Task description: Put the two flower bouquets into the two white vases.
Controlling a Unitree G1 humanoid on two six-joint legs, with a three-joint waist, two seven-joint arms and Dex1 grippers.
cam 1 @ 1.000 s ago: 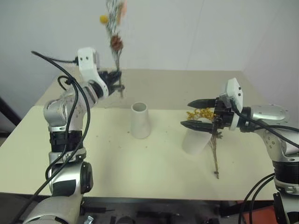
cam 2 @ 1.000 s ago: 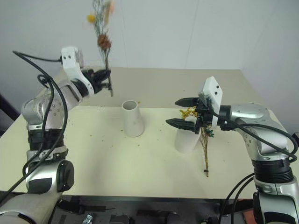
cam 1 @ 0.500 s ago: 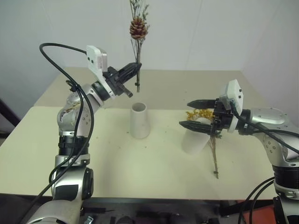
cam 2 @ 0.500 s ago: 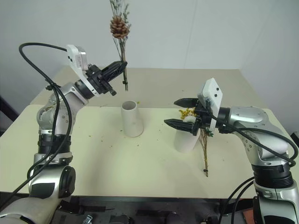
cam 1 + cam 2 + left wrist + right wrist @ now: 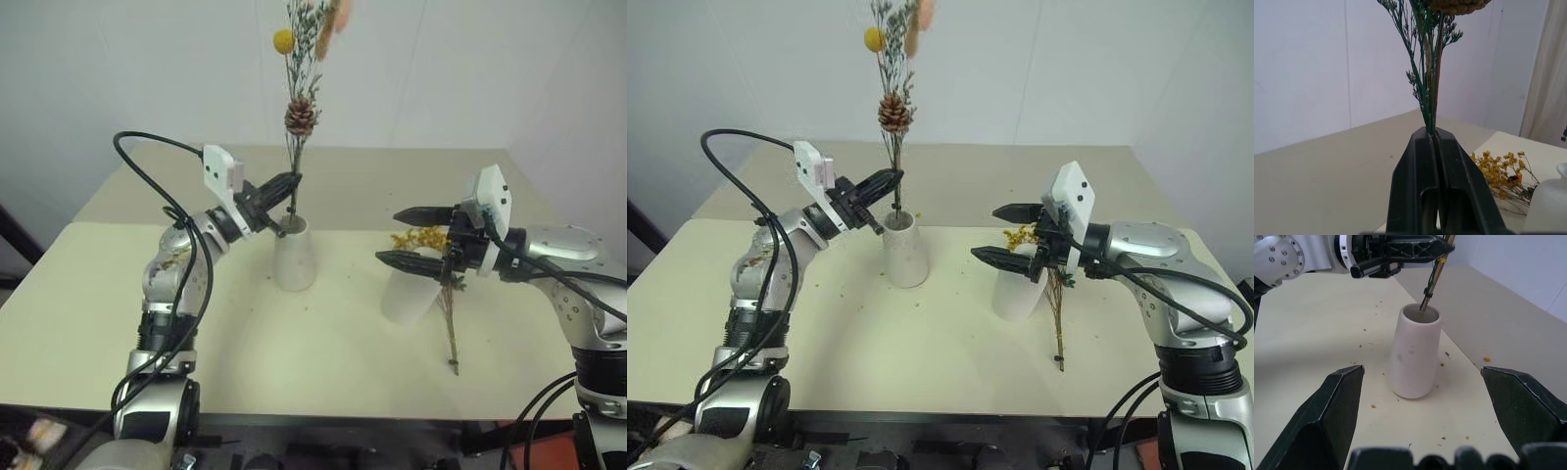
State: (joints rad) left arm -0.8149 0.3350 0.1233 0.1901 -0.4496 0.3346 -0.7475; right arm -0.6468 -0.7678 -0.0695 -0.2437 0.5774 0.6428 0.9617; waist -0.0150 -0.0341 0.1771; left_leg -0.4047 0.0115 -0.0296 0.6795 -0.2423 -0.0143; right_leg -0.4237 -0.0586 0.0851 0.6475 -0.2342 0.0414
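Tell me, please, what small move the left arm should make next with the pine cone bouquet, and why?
Probably lower it a little further, then release. The left gripper is shut on the pine cone bouquet, and the right wrist view shows its stem tips just entering the mouth of the tapered vase, not yet seated deep. The right gripper hangs open.

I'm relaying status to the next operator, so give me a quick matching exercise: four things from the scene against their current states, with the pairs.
Things:
1. pine cone bouquet
2. yellow-orange bouquet
3. left gripper
4. right gripper

States:
A. lying on the table beside the bottle-shaped vase
B. jaws wide open, holding nothing
C. upright, stem ends in the mouth of the cone-like vase
D. shut on stems

Pairs: 1-C, 2-A, 3-D, 4-B
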